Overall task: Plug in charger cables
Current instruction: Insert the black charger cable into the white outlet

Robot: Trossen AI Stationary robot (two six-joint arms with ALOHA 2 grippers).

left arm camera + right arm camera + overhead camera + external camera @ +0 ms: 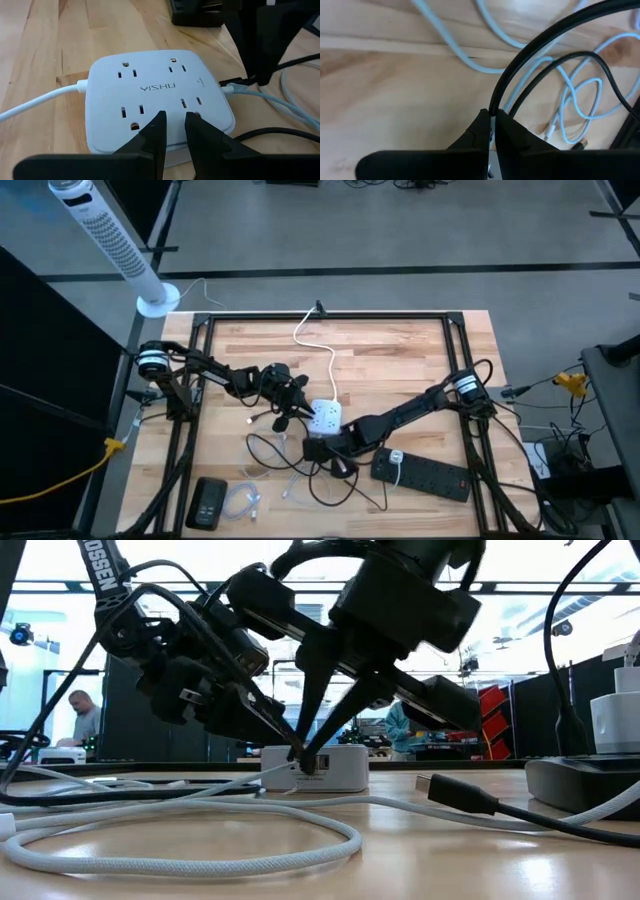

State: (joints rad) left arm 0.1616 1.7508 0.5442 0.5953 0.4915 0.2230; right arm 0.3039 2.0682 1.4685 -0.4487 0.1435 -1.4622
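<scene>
Crowding socket cube (325,416) edge: L gripper (303,402), R gripper (318,442) w/ black cable (545,45).

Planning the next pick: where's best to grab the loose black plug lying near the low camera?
Take the black plug by its moulded body, behind the metal tip, coming down from above. It lies flat on the table, tip free, cable trailing away, so that likely leaves the tip clear for insertion. The right gripper is shut on a black cable.
</scene>
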